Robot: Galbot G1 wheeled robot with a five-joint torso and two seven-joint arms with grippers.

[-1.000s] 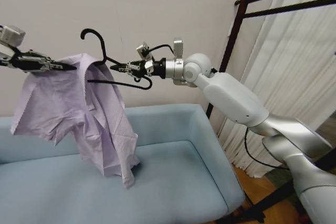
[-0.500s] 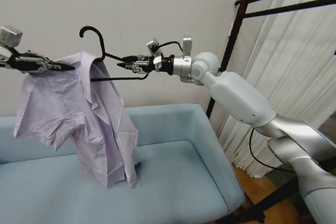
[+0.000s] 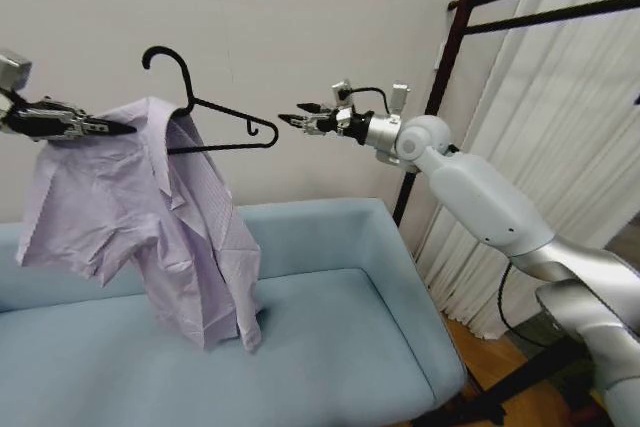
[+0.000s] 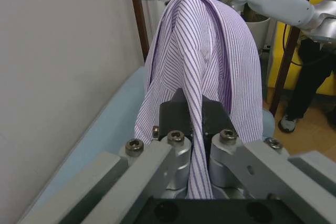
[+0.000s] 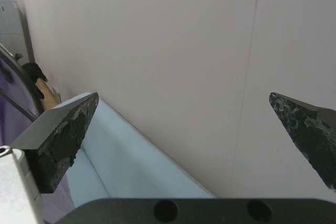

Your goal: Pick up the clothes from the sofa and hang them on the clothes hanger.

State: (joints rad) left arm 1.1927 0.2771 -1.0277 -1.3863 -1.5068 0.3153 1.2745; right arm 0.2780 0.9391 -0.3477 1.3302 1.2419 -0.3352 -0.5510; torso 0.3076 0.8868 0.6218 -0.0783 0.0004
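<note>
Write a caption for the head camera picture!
Left tool holds a purple shirt on a black hanger above the sofa; the open right tool hovers near the hanger.

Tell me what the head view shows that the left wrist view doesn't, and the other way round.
Head view: the black plastic hanger inside the lilac striped shirt, its free end apart from the open right claw. Left wrist view: close up, the fold of shirt clamped in the left claw. Both: the shirt, the pale blue upholstered sofa, the left claw and the right arm.
</note>
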